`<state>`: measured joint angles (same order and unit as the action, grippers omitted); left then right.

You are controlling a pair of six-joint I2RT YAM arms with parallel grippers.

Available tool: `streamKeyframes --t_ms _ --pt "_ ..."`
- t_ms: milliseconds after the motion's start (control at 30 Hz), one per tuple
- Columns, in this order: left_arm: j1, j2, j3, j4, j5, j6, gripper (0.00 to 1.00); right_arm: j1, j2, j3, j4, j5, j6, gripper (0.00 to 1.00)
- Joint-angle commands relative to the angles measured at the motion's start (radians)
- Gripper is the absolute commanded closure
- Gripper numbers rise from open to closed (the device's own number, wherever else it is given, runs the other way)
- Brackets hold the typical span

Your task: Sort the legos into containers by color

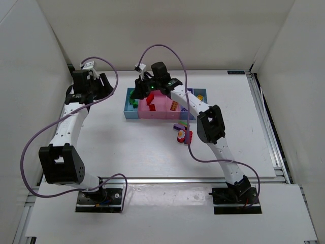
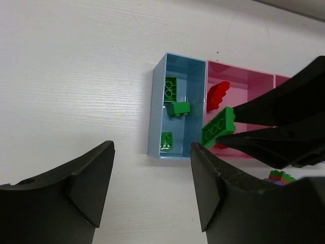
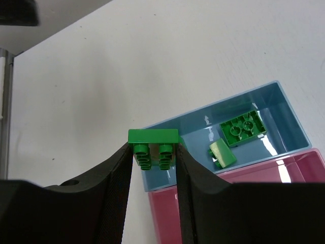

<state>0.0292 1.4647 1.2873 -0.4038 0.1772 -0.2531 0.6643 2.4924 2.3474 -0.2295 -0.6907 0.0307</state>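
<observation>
The right gripper (image 3: 152,152) clamps a green brick (image 3: 152,136), long axis along the fingers, over the blue bin's (image 3: 284,109) wall beside the pink bin (image 3: 264,203), likely needing a nudge blue-ward; the left gripper (image 2: 152,152) gapes empty, farther off.

In the top view, the right arm (image 1: 190,104) is covering the middle of the containers (image 1: 130,110), and their contents are showing too small for you to count. From the left wrist, the right end effector (image 2: 229,125) is blocking much of the pink bin (image 2: 244,81), and a pile of legos (image 2: 278,177) is peeking out, mostly covered. From the right wrist, the green brick (image 3: 153,136) is hiding its lower part between the fingers (image 3: 117,203).
</observation>
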Motion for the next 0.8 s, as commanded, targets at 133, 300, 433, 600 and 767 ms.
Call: streamKeyframes --t_ms 133,300,433,600,767 --pt "0.006 -0.050 -0.002 -0.006 0.030 0.012 0.28 0.012 0.072 0.081 0.044 0.060 -0.015 0.92" --pt "0.003 -0.046 0.001 -0.009 0.033 0.017 0.28 0.018 0.111 0.096 0.053 0.056 -0.020 0.85" --pt "0.005 -0.044 0.000 -0.010 0.036 0.020 0.28 0.018 0.118 0.099 0.078 0.051 -0.054 0.72" --pt "0.005 -0.044 -0.006 -0.006 0.041 0.018 0.28 0.020 0.128 0.107 0.087 0.049 -0.049 0.39" --pt "0.005 -0.044 -0.019 0.000 0.047 0.017 0.27 0.021 0.123 0.099 0.093 0.043 -0.046 0.23"
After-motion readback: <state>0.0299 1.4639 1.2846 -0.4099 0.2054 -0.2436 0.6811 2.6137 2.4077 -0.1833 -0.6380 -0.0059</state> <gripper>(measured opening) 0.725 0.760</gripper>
